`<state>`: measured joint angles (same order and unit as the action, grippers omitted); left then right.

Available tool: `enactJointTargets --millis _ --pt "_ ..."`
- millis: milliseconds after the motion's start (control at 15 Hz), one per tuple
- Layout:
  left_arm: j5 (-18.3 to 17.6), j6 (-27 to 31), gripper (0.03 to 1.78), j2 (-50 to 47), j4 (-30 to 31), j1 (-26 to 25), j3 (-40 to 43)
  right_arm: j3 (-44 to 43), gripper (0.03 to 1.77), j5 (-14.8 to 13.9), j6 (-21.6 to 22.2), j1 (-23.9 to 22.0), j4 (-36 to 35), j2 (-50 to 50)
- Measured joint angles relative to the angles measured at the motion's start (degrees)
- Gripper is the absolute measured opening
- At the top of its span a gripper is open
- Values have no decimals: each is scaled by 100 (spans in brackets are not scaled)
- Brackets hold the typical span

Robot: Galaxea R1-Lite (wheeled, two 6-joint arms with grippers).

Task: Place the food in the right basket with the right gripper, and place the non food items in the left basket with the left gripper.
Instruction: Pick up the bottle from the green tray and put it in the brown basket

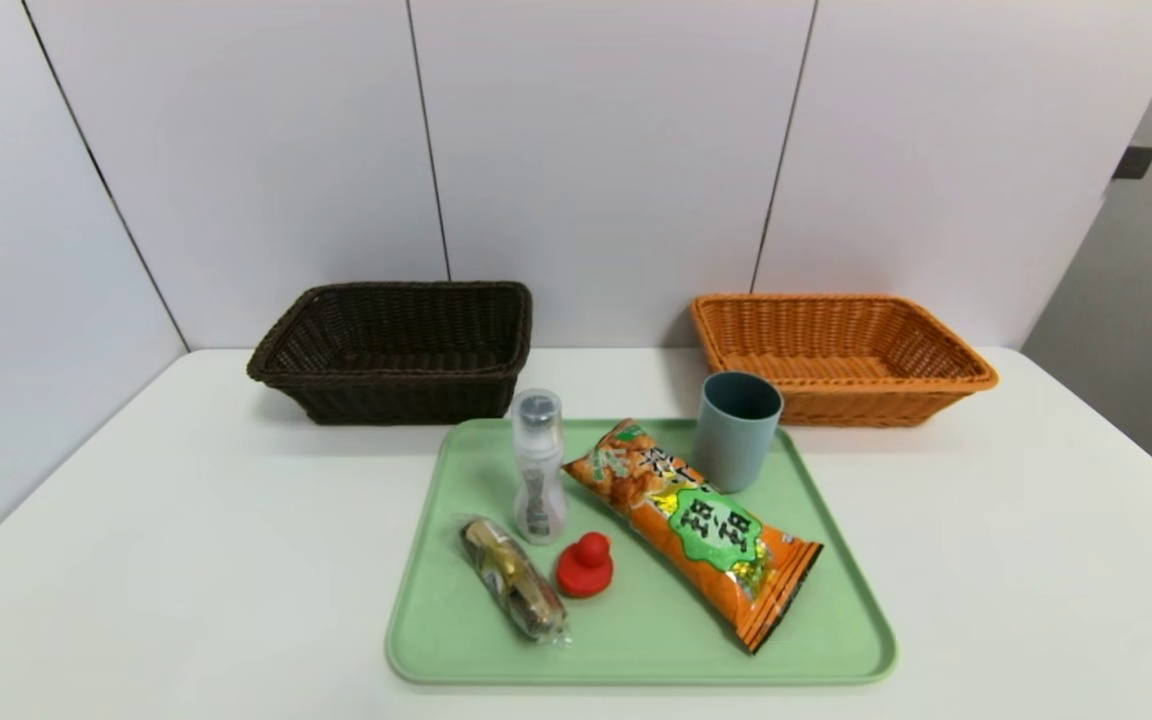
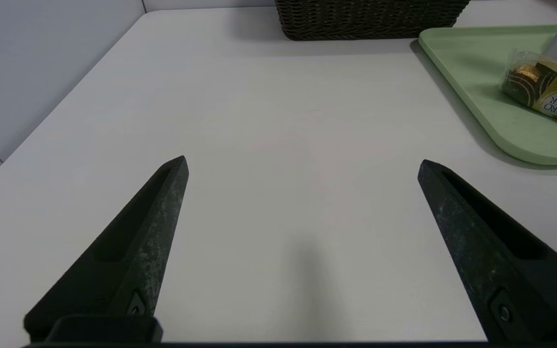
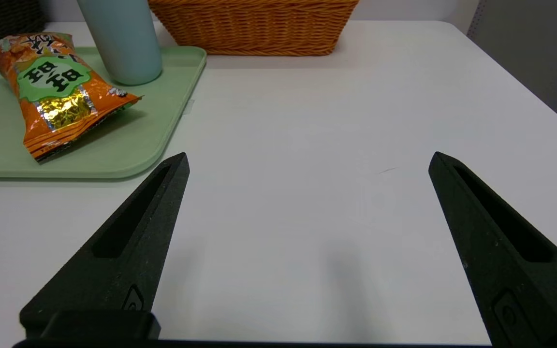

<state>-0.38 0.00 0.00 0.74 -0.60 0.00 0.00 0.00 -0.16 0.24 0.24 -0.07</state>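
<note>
Nothing sorted yet: both baskets look empty, so this is the start. Left pincer (image 2: 302, 164) and right pincer (image 3: 307, 162) hang over bare desk (image 1: 186, 520), jaws wide apart, holding nothing. All five items sit on the green tray (image 1: 456, 640): snack bag (image 1: 696, 525) lying diagonally, wrapped chocolate bar (image 1: 513, 578), bottle (image 1: 539, 470) upright, red toy (image 1: 585, 567) just beside the bottle, cup (image 1: 736, 430) at the tray's far right corner. Brown basket (image 1: 396, 350) is behind the tray on the left, orange basket (image 1: 841, 355) on the right.

Likely next: right pincer reaches to the bag. Room is open at both tray sides; the tray's raised rim and the cup close to the bag need care.
</note>
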Motion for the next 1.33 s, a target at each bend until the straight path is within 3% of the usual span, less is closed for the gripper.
enactJointTargets --millis 1333 --pt "78 -13 169 0 18 0 0 0 171 0 -24 0 5 0"
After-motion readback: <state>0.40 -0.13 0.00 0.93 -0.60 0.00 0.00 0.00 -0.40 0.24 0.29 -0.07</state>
